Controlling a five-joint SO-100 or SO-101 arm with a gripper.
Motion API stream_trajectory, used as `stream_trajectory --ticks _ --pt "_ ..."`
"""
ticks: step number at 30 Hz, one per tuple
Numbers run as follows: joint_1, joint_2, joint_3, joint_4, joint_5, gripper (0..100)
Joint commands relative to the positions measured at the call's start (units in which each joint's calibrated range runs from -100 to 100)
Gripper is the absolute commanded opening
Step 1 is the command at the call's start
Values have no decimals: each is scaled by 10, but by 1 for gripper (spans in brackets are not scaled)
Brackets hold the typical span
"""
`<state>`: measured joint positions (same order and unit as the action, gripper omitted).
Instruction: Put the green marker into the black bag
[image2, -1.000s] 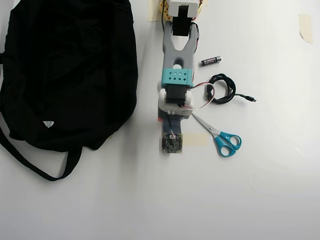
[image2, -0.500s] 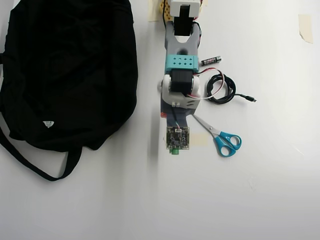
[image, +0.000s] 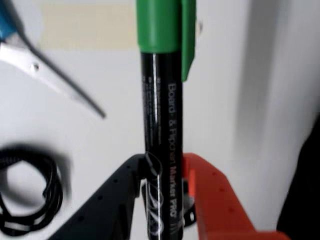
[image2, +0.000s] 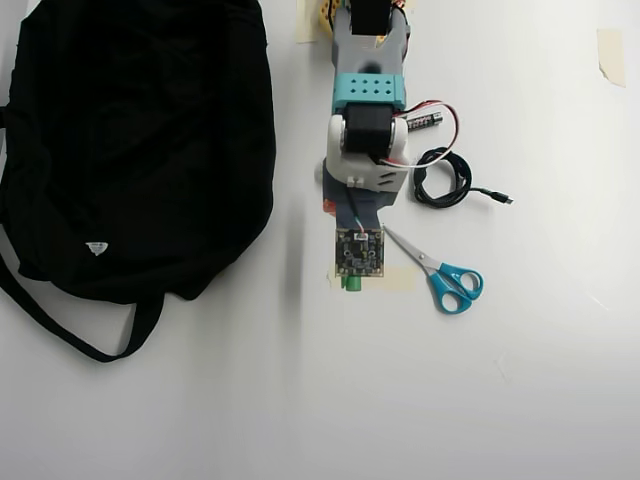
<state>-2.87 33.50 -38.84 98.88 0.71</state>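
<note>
1. The green marker (image: 162, 130) is sitting clamped in the gripper (image: 162, 200), the black finger pressing its barrel from the left of the wrist view and the orange finger from the right
2. In the overhead view only its green end (image2: 349, 283) is peeking out from under the wrist camera board, so the marker is being held above the tabletop (image2: 520, 400), near the scissors (image2: 440, 270) and a strip of tape
3. Its long axis is running straight up the wrist view, the green cap pointing away from the fingers and the printed barrel passing down between them; in the overhead view that axis is lying along the arm, with the cap toward the bottom of the picture
4. The black bag (image2: 130, 140) is lying well apart, on the left of the overhead view
5. Judging the step as the carry to the bag, the grip is best kept firm while swinging left, holding the marker high enough to clear the fabric edge
6. The bag's opening is not showing from above, so aiming the cap end at a real gap, rather than at closed cloth, is likely mattering most
7. The cable coil (image2: 440, 180) and battery (image2: 424, 121) are staying clear of that leftward path
</note>
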Motion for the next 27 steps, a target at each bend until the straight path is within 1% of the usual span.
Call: stream_trajectory --ticks 1,13,18,23,27 --pt "2 -111 79 7 -8 2" --pt "17 -307 292 7 -44 2" --pt "40 -380 374 6 -63 2" --pt "62 -436 410 4 -80 2" --pt "106 -448 414 3 -87 2"
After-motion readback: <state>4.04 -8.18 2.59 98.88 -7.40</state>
